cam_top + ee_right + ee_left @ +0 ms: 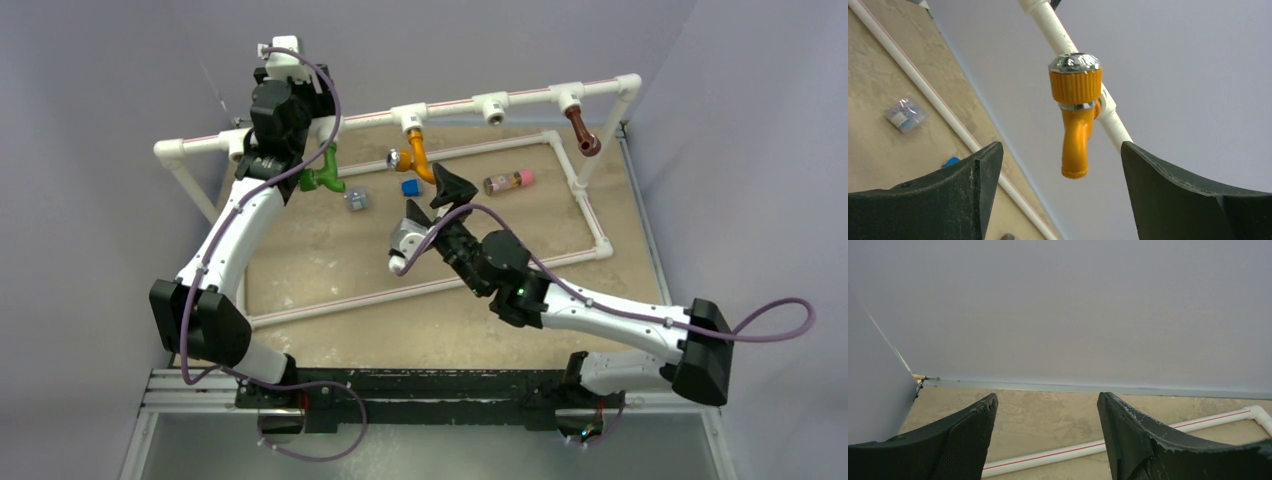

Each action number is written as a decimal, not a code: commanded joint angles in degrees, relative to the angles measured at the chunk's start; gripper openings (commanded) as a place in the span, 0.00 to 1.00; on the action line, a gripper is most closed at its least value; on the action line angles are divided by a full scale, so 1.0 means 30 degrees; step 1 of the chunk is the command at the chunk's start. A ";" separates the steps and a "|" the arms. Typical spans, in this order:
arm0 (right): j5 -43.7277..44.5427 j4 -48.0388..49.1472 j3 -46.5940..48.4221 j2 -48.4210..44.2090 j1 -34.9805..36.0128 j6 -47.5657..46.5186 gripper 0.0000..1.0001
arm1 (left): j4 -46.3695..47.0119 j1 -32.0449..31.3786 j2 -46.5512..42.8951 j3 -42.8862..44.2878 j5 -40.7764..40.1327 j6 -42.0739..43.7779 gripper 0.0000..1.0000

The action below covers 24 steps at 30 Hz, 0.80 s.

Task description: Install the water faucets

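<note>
The orange faucet hangs from a white tee on the raised pipe rail. In the right wrist view the orange faucet points spout down, just beyond and between my fingers. My right gripper stands open just in front of it, touching nothing. The dark brown faucet hangs from the tee at the rail's right end. The green faucet shows below my left gripper, its top hidden by the arm. The left gripper is open and empty, facing the back wall.
One tee socket on the rail holds nothing. On the table inside the floor pipe frame lie a blue cube, a small clear bag and a pink-and-brown cylinder. Grey walls close in on three sides.
</note>
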 commanded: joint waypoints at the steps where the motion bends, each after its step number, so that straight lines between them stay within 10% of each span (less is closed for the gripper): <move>1: 0.2203 0.4813 0.0908 0.1502 0.0531 -0.3582 0.89 | -0.4248 -0.0532 0.1139 -0.1277 0.1235 0.0173 0.73; 24: 0.5169 1.1183 0.3533 0.7067 0.0228 -0.6307 0.64 | -0.4234 -0.0532 0.1093 -0.1306 0.1265 0.0202 0.72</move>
